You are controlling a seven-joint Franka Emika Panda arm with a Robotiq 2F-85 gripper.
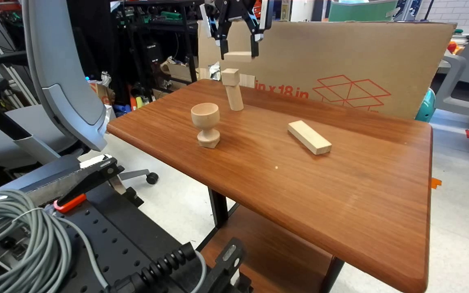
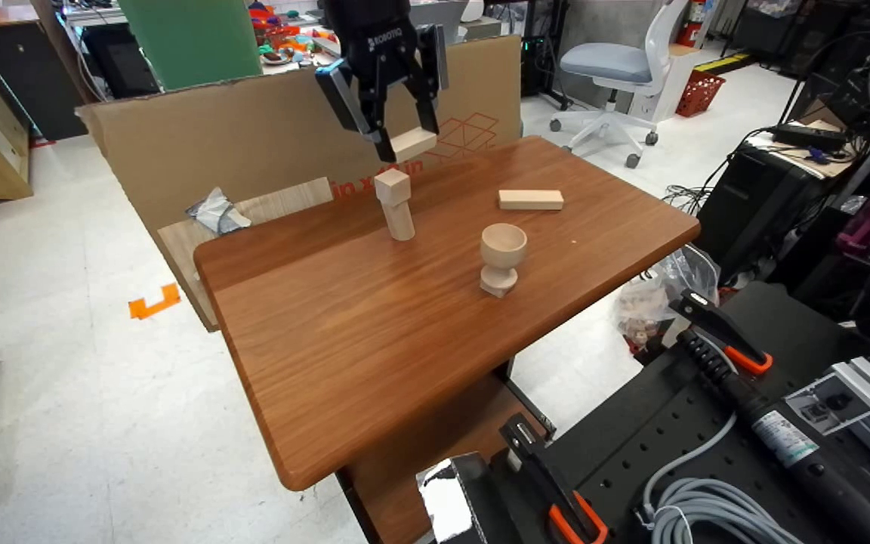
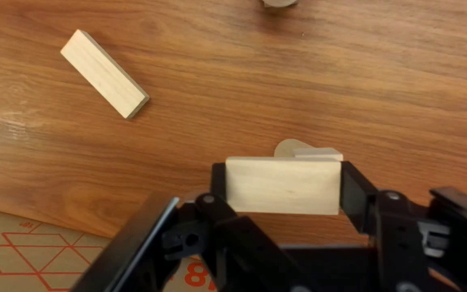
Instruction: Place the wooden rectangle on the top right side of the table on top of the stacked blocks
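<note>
The wooden rectangle [image 1: 237, 57] is a flat pale bar held level in the air by its two ends. My gripper [image 2: 407, 136] is shut on it; in the wrist view the bar [image 3: 283, 185] fills the space between the fingertips. The stacked blocks [image 1: 234, 97] are a pale cylinder with a cube on top, standing on the table [image 1: 360, 195]. In both exterior views the bar is above the stack with a gap between them; the stack also shows here [image 2: 397, 215]. In the wrist view the bar partly hides the stack [image 3: 288, 147].
A second pale bar [image 1: 310, 137] lies flat on the table, apart from the stack. A round cup-shaped wooden piece [image 2: 501, 257] stands on a small block near the stack. A large cardboard sheet [image 1: 340, 61] stands upright along the table's far edge, behind the stack.
</note>
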